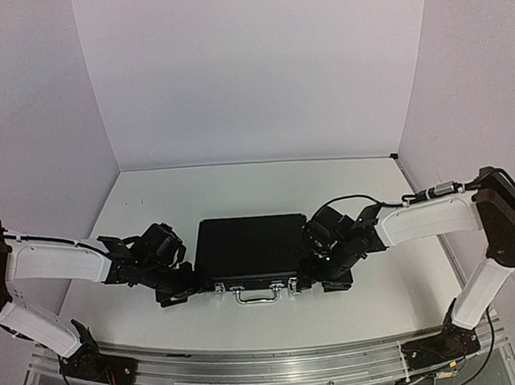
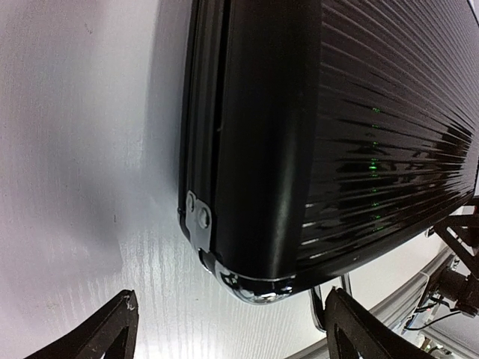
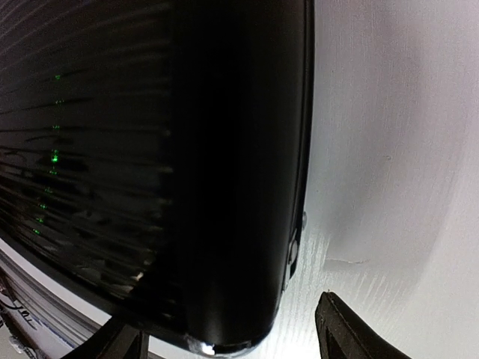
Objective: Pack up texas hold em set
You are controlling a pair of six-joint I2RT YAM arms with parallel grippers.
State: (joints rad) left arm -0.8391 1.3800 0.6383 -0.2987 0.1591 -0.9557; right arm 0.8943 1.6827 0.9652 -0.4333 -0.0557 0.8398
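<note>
The black briefcase [image 1: 248,245] lies shut and flat at the middle of the white table, its silver handle [image 1: 256,293] facing the near edge. My left gripper [image 1: 185,292] is open at the case's near left corner; in the left wrist view that silver-capped corner [image 2: 251,288] sits between my spread fingers [image 2: 232,318]. My right gripper [image 1: 330,280] is open at the near right corner, and the case [image 3: 187,149] fills the right wrist view between its fingers [image 3: 224,325]. Chips, card decks, discs and the button are out of view.
A metal rail [image 1: 271,365] with the arm bases runs along the near table edge. White walls close the table at the back and sides. Part of the right arm [image 2: 456,258] shows past the case in the left wrist view.
</note>
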